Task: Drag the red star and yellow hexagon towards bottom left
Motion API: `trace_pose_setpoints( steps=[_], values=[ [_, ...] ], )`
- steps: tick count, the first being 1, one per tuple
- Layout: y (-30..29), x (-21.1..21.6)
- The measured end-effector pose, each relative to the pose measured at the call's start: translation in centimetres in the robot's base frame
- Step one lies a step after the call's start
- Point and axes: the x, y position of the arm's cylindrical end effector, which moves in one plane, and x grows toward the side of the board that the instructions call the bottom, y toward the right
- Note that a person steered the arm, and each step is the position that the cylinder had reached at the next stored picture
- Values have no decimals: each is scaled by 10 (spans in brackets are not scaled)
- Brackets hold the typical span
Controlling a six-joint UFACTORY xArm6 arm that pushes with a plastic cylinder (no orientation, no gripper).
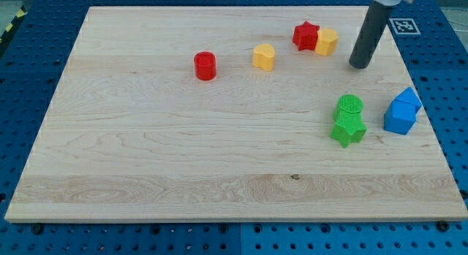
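Wooden worktop [183, 160] set on blue pegboard. Red star [305, 35] and yellow hexagon [326, 41] seen touching near view's top right. My tip [359, 65] placed just right of hexagon, apart. No claw fitted; state not shown.

The red star [305, 35] and yellow hexagon [327, 41] lie flat, touching, star on the view's left, near the board's top-right corner.

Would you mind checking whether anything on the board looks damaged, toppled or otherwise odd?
Nothing stands out. The red star and yellow hexagon sit touching near the view's top; my tip rests to their right, apart from them.
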Motion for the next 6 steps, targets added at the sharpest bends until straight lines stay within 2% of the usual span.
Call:
trace_pose_setpoints(
  steps=[2,6],
  values=[
    [2,-64],
    [-79,-53]
  ],
)
